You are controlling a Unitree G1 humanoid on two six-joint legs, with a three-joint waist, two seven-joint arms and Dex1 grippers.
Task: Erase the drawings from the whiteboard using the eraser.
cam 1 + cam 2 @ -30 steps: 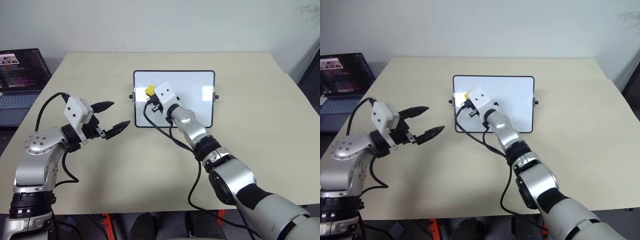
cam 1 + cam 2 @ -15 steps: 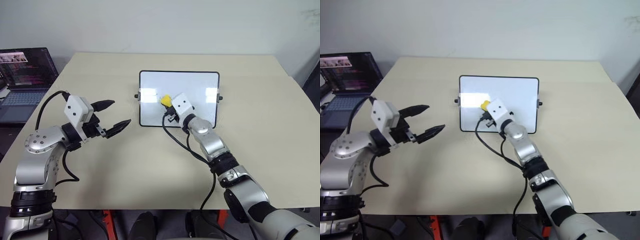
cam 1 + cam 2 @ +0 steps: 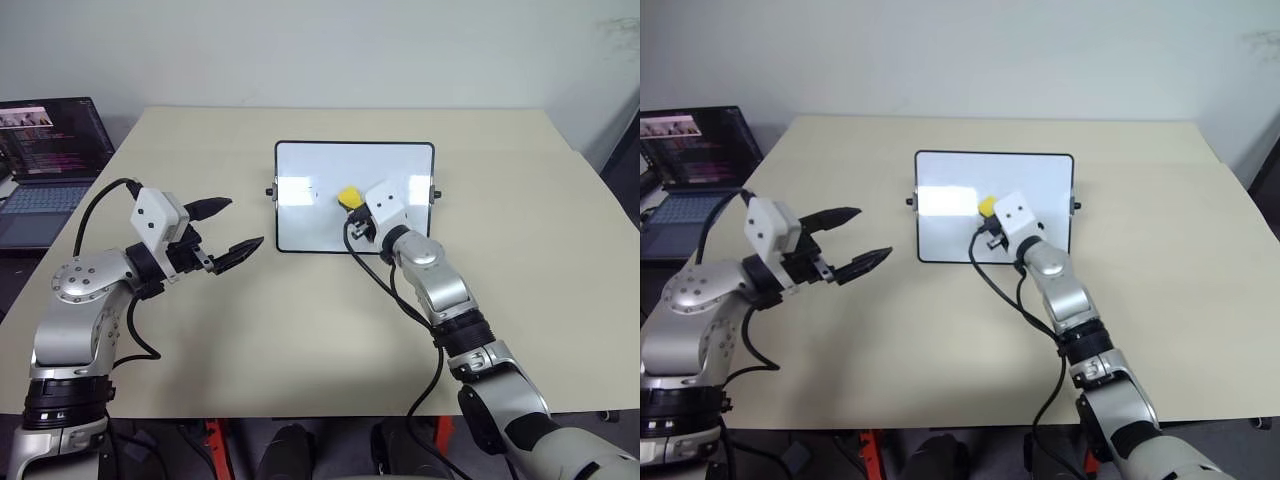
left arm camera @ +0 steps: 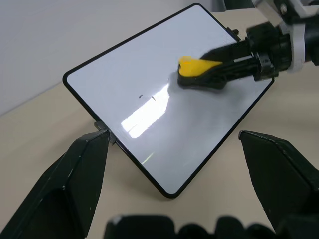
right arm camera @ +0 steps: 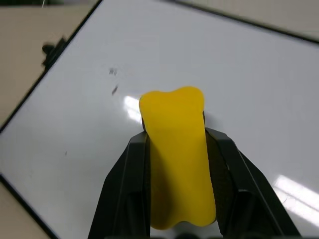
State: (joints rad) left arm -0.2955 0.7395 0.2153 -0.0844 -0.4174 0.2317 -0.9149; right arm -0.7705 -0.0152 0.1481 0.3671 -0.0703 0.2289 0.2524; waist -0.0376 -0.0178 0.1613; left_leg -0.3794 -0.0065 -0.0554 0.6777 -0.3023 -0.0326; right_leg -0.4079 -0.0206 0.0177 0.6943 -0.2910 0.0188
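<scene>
The whiteboard (image 3: pixel 320 225) stands at a slant on the beige table (image 3: pixel 300 330), straight ahead. My right gripper (image 3: pixel 352 203) is shut on the yellow eraser (image 3: pixel 349 195), which rests on the board near its middle. The eraser (image 5: pixel 177 149) sits between that gripper's two black fingers (image 5: pixel 129 189). Of the drawings, a couple of faint dark marks (image 5: pixel 113 79) show on the board to the left of the eraser, and the same marks (image 4: pixel 147 97) appear in the left wrist view. My left gripper (image 3: pixel 243 222) hovers open over the table, left of the board, holding nothing.
An open laptop (image 3: pixel 45 150) stands off the table's far left corner. A black cable (image 3: pixel 400 295) loops from my right wrist over the table in front of the board. Bare tabletop lies to the right of the board and in front of it.
My right gripper has slid the eraser to the right across the board, from its left part to near the middle. The left arm has stayed put.
</scene>
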